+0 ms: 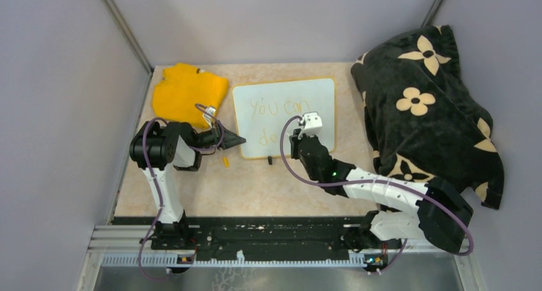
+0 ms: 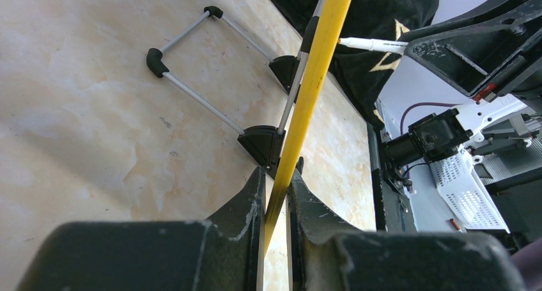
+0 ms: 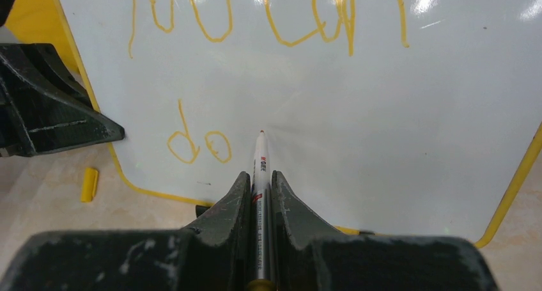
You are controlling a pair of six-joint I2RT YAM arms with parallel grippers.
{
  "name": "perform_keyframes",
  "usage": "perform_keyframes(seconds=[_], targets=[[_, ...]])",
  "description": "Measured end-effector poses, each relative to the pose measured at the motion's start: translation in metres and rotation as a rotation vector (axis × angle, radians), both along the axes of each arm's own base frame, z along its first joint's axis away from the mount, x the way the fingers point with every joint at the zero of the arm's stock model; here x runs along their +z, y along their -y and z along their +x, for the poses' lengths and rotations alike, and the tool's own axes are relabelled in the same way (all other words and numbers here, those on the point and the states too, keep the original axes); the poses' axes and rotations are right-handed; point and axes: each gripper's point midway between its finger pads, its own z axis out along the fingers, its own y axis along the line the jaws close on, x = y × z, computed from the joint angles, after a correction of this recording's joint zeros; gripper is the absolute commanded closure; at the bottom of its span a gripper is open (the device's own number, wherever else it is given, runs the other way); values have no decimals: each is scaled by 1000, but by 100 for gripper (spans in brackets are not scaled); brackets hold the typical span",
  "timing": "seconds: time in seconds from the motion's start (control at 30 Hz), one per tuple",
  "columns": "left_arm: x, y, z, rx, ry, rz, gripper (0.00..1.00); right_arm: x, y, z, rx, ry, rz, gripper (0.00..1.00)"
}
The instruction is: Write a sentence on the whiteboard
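Yellow crumpled cloth point(image 1: 188, 93) lay far left, off the job. Just right of it, your left gripper point(image 1: 234, 139) was clamped on the thin yellow-orange rim at the near left corner of the white rounded-corner rectangular whiteboard point(image 1: 321, 96), which sat mid-table. A small yellow cap point(image 1: 225, 161) lay on the table beside that corner.

On the board, the thin yellow-orange handwritten sentence point(image 1: 281, 107) read "you can" above and "do" below.

Your right gripper point(image 3: 259, 176) was closed tight on a slim white marker point(image 3: 260, 153). Its long axis ran from the board's near edge toward its far edge, tip just right of "do". Contact with the surface: couldn't tell. Blank board lay right of the tip, so I'd judge your next strokes run rightward along the lower line, right arm's work.

Black flowered blanket point(image 1: 428, 105) was heaped far right.
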Motion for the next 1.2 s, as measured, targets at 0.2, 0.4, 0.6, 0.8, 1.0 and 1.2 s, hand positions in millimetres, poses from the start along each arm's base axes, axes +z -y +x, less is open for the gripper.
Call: perform_keyframes(seconds=[0.2, 0.4, 0.6, 0.8, 1.0, 1.2], targets=[[0, 0, 0, 0, 0, 0, 100, 8, -6, 4, 0, 17, 23, 100], [0, 0, 0, 0, 0, 0, 100, 3, -7, 5, -1, 8, 11, 100], [0, 0, 0, 0, 0, 0, 100, -2, -8, 6, -1, 1, 2, 100], [0, 0, 0, 0, -1, 0, 100, -3, -7, 6, -6, -5, 6, 100], [0, 0, 0, 0, -1, 0, 100, -8, -6, 7, -14, -22, 6, 100], [0, 0, 0, 0, -1, 0, 100, -11, -7, 6, -18, -34, 19, 100]])
